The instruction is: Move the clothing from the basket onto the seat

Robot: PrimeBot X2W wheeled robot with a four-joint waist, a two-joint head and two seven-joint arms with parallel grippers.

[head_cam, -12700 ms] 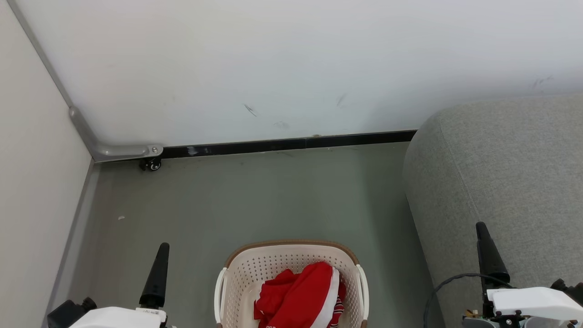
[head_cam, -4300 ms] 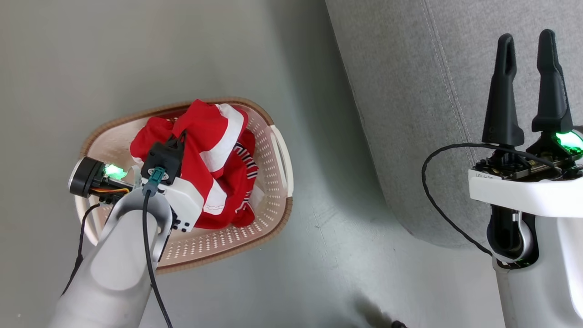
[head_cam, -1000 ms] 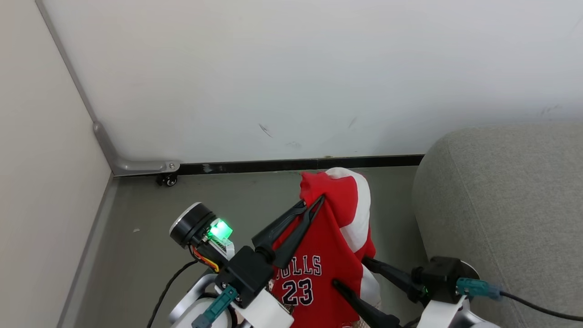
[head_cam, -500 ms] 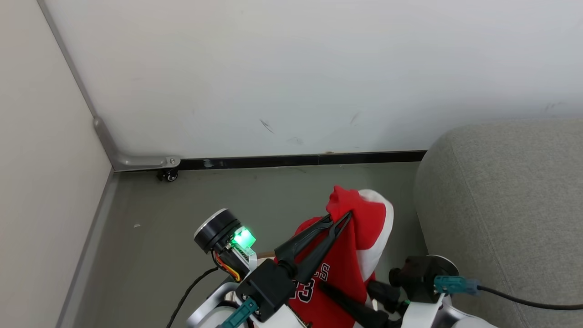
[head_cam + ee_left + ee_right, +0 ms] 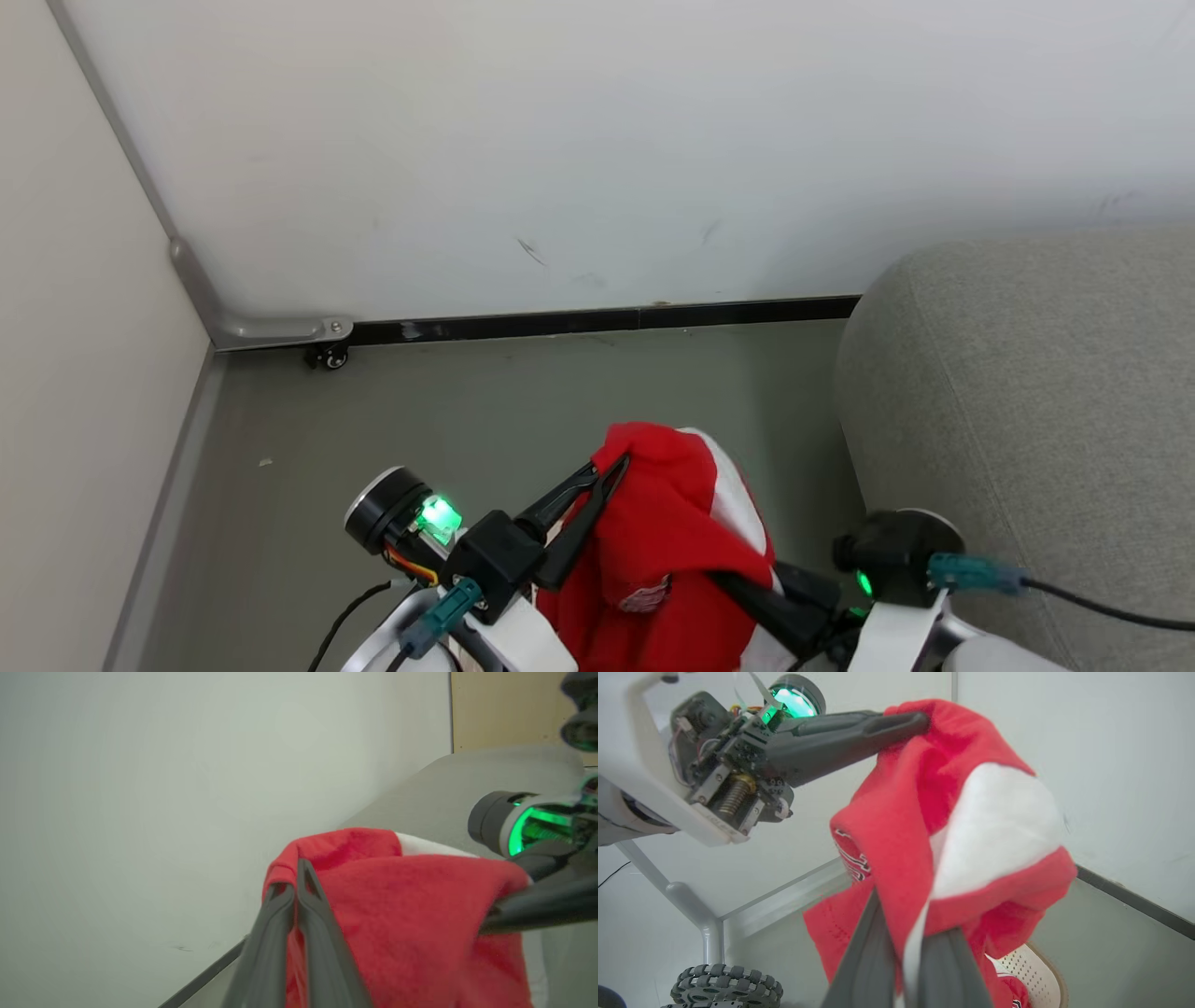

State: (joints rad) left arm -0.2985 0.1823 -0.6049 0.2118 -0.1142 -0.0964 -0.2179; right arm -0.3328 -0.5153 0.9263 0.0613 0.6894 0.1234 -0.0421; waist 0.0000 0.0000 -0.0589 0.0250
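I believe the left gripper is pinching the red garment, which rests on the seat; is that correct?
Not quite. The left gripper is pinching the garment, but it hangs in the air beside the seat, not touching it, as the head view shows.

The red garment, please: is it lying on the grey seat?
No, the red garment hangs from the left end effector beside the seat, not touching it.
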